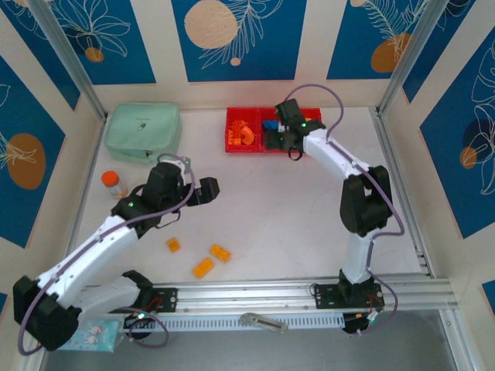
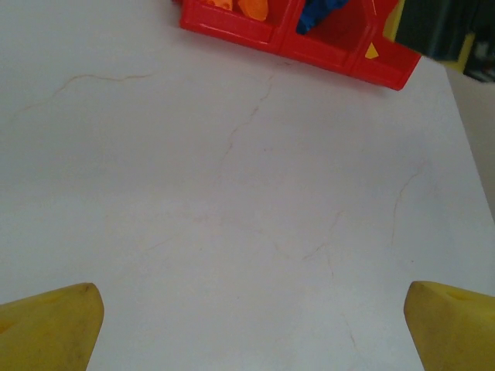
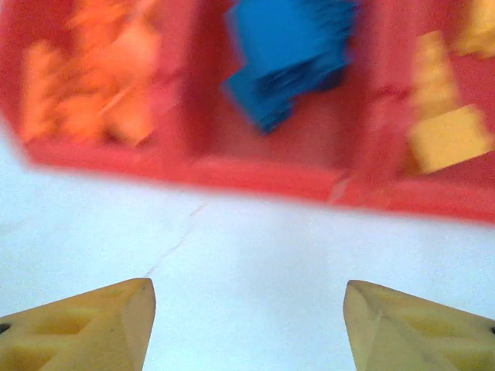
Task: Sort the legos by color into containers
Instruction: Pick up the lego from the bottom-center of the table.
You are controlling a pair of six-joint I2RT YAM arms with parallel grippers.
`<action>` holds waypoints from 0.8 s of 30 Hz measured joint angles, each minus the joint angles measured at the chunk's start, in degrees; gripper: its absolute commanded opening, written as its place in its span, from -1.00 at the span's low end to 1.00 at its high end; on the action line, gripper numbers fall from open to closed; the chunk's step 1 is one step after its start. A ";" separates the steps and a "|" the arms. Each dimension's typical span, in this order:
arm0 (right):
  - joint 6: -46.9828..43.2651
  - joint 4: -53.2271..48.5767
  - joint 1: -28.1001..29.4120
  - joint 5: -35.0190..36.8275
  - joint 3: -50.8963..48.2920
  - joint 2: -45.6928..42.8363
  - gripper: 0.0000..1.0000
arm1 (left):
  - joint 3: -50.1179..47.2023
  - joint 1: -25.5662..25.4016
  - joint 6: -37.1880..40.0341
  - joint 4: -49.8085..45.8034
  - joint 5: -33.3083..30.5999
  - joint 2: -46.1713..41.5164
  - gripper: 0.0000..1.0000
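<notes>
Right arm at the tray, jaws empty; loose orange bricks await pickup
Top view: the right gripper (image 1: 290, 139) hangs over the bright red translucent three-bin plastic tray (image 1: 232, 145), while the left gripper (image 1: 207, 190) sits mid-table, well apart from three small orange plastic bricks (image 1: 203, 268) near the arm bases. Left wrist view: its yellow fingers (image 2: 46, 328) stand wide, with nothing between them. Right wrist view: the fingers (image 3: 85, 325) are spread wide and empty before the tray, with blue plastic bricks (image 3: 286, 54) in the middle bin. Judgement: the drop-off looks complete; the next move is to reach for an orange brick and close narrowly on it
</notes>
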 measured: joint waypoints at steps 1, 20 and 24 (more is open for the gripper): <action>0.11 0.44 2.12 -0.96 -2.56 -2.16 0.36 | -0.81 0.07 -0.37 -1.62 -0.50 -2.27 0.99; 3.87 4.28 34.21 -8.20 -22.49 -5.68 0.49 | -7.89 0.37 -8.22 -25.88 -7.72 -27.08 0.99; 4.11 5.11 37.44 -8.46 -22.49 -3.30 0.52 | -8.20 0.37 -9.44 -28.44 -8.48 -29.20 0.99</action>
